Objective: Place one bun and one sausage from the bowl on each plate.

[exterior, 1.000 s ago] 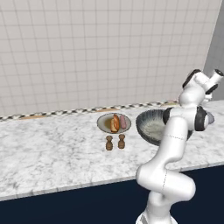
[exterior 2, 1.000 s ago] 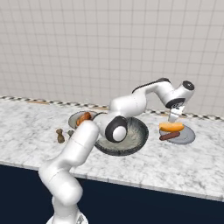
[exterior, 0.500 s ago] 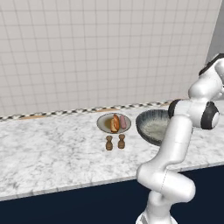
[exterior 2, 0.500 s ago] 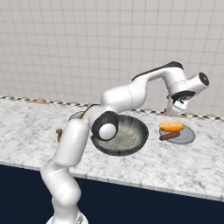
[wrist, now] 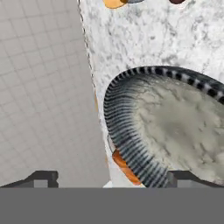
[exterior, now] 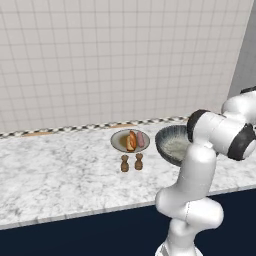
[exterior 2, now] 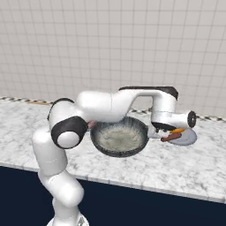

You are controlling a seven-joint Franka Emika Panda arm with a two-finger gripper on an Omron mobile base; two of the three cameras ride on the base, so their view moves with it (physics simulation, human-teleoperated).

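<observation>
Now my gripper (wrist: 109,177) is spread wide and holds nothing, above the bowl's (exterior 2: 118,137) rim. One plate (exterior: 129,140) left of the bowl carries a bun (exterior: 131,141) and a sausage (exterior: 140,139); the other plate (exterior 2: 187,137), on its right, does too.

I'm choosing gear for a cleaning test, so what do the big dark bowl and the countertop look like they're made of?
The wide round dark grey bowl looks like glazed stoneware: ribbed dark outer wall, pale speckled matte inside, though a render leaves that open. The white grey-veined countertop looks like polished marble or a marble-look stone, going by its irregular veining and smooth face.
</observation>
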